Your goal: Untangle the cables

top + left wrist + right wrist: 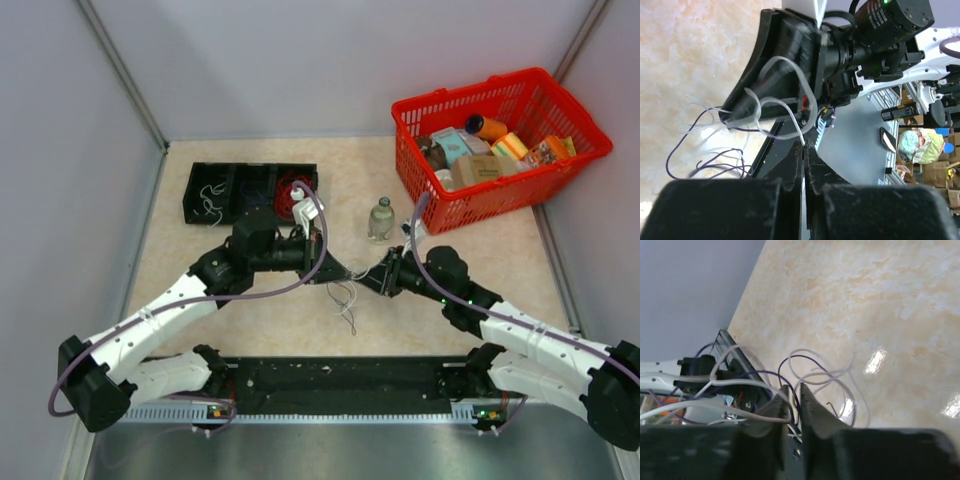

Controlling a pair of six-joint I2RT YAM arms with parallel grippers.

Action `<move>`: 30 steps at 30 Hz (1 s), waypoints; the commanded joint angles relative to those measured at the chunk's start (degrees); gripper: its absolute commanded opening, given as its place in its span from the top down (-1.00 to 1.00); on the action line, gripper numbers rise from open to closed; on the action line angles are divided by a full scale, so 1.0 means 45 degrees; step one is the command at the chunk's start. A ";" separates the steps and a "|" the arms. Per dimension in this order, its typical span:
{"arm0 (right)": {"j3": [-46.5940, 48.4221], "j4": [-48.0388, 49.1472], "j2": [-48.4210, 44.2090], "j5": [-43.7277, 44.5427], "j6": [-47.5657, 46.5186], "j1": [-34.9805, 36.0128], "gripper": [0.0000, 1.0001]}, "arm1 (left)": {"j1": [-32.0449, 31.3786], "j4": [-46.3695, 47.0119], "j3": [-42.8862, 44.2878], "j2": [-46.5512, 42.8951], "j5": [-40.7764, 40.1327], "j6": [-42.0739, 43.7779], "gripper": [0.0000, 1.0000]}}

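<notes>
Tip to tip over the table (350, 170), the left gripper (338, 270) is pinched shut and the right gripper (370, 278) is closing on the cables (346, 300), whose short span runs left-right between them, loose loops trailing nearward.

Tray (215, 176) sits far-left on the table (400, 330), with cable bunches (210, 200) in its compartments. Basket (480, 205) is far-right by the back corner, packed with boxes (475, 168). Bottle (380, 220) stands between the two, nearer the basket. Left gripper (335, 270) and right gripper (372, 276) meet mid-table, just in front of the bottle, tips near each other. Cables (346, 300) are strung between them, trailing onto the table toward the near edge. Mat (340, 375) runs along the near edge between the arm bases.
</notes>
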 commanded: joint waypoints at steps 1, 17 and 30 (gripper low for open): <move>0.0851 -0.0935 -0.0178 0.2366 0.0269 0.0155 1.00 | -0.0078 -0.0661 0.1275 -0.0972 -0.0327 0.0708 1.00; -0.1219 -0.8267 -0.4456 0.7552 0.2910 -0.2675 1.00 | -0.0097 -0.3696 0.6377 -0.6229 -1.2910 0.5204 1.00; -0.0633 -0.6550 -0.3734 0.5151 0.0565 -0.2736 1.00 | 0.0039 -0.5689 0.6983 -0.2345 -1.5234 0.4718 1.00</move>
